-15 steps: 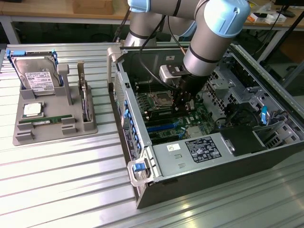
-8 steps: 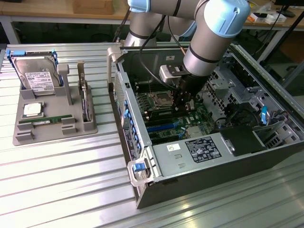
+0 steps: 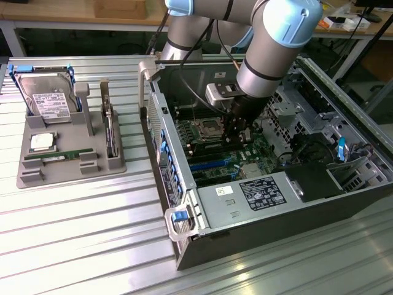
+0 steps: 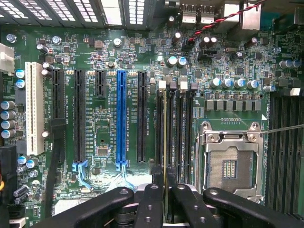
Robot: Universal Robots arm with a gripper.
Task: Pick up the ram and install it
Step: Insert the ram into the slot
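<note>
Ram [image 4: 165, 133] sits pinched edge-on in the nearly closed end effector [image 4: 165, 190], lined up over the memory slots [image 4: 183, 123] just beside the processor socket [image 4: 230, 166]. Pickup looks done; full seating I can't confirm.

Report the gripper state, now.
Gripper: closed on the thin green ram stick, seen edge-on, over the black memory slots.
</note>
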